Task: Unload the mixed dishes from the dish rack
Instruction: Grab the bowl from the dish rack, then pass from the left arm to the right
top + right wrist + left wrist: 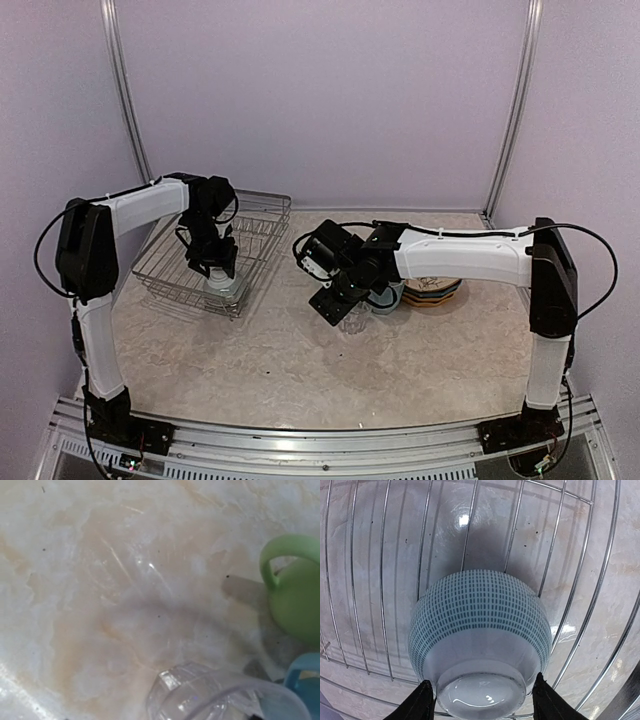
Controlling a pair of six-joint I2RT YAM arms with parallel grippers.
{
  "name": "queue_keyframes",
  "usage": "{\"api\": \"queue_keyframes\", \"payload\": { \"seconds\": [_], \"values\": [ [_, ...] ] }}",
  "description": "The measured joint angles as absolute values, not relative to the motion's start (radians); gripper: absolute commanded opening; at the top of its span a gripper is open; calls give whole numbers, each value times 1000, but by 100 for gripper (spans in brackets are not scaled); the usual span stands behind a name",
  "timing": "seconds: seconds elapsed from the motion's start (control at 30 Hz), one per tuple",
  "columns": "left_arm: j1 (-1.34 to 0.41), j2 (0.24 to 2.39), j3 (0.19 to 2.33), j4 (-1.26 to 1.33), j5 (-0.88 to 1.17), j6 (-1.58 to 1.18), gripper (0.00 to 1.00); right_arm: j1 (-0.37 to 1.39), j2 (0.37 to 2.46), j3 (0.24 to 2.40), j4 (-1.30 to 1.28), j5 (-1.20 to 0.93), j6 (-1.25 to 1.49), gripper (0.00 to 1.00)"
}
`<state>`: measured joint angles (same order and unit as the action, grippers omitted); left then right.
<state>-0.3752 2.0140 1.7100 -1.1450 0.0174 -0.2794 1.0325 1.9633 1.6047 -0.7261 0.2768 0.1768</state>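
The small white cup (480,630), ringed with blue dashes, stands upside down at the near corner of the dish rack (262,215). My left gripper (482,705) reaches down over it (224,288), and both black fingers (417,705) are closing on the cup's sides by its foot. The rack holds no other dish in view. My right gripper (340,308) hangs low over the table's middle with the clear glass (200,695) below its open jaws, rim towards the camera, base on the tabletop. Its fingers do not show in the wrist view.
A light green mug (297,595) and a light blue cup (305,680) stand just right of the glass. Right of them lies a stack of plates (440,290). Rack wires (382,580) run under and around the white cup.
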Motion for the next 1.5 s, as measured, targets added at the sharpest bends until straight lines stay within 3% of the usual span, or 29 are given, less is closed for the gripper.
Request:
{"api": "queue_keyframes", "payload": {
  "seconds": [0.47, 0.83, 1.13, 1.3, 1.5],
  "values": [
    [-389, 2020, 1718, -1135, -17, -265, 32, 1039, 1963, 1590, -716, 273, 183, 75],
    [-389, 1973, 1701, -1131, -36, -265, 28, 1039, 1891, 1573, -680, 334, 231, 92],
    [-361, 1810, 1661, -1105, -6, -270, 28, 1039, 1854, 1589, -612, 339, 260, 99],
    [-305, 1668, 1588, -1019, 123, -279, 27, 1030, 1853, 1610, -482, 237, 292, 99],
    [-260, 1489, 1493, -883, 294, -301, 27, 968, 1853, 1595, -228, -37, 391, 98]
  ]
}}
